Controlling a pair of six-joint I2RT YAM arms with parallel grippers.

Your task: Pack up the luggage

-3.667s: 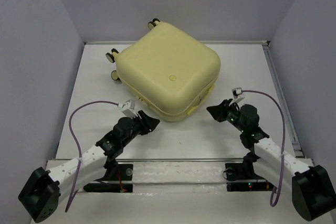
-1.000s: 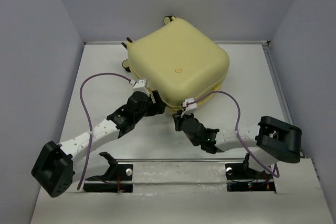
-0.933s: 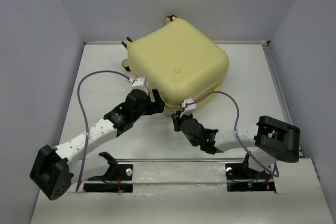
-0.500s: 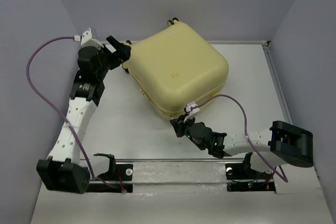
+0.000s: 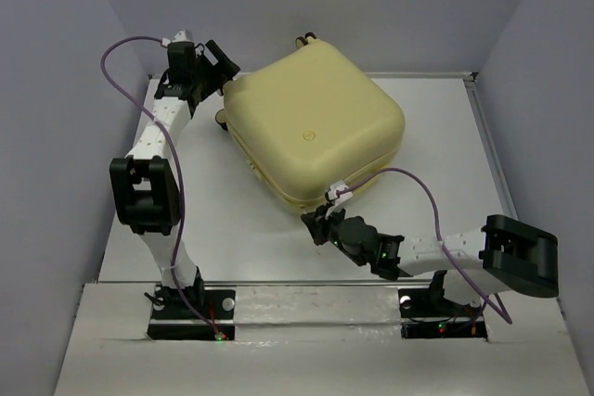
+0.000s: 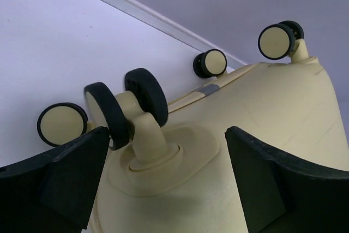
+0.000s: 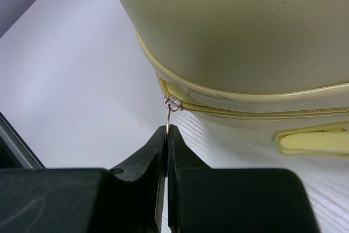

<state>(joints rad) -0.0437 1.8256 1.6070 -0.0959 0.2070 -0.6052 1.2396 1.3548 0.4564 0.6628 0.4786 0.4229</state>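
Note:
The luggage [image 5: 316, 127] lies closed on the white table, a pale-yellow shell with a round emblem [image 5: 308, 136] on top. My right gripper [image 5: 316, 225] is at its near corner. In the right wrist view this gripper [image 7: 167, 129] is shut on the thin metal zipper pull [image 7: 169, 115], which hangs from the slider [image 7: 172, 103]. My left gripper [image 5: 221, 67] reaches the far left corner. In the left wrist view it [image 6: 166, 135] is open, with its fingers on either side of a black-and-yellow wheel [image 6: 147, 96] and its stem, touching neither.
Grey walls close the table on the left, back and right. A raised rail [image 5: 497, 164] runs along the right edge. Other wheels [image 6: 277, 40] stick out of the luggage's far side. A yellow tab [image 7: 313, 141] sits below the zip.
My left arm has swung from the luggage's near left side up to its far left corner, and its jaws have opened wide. The right gripper has taken hold of the zipper pull.

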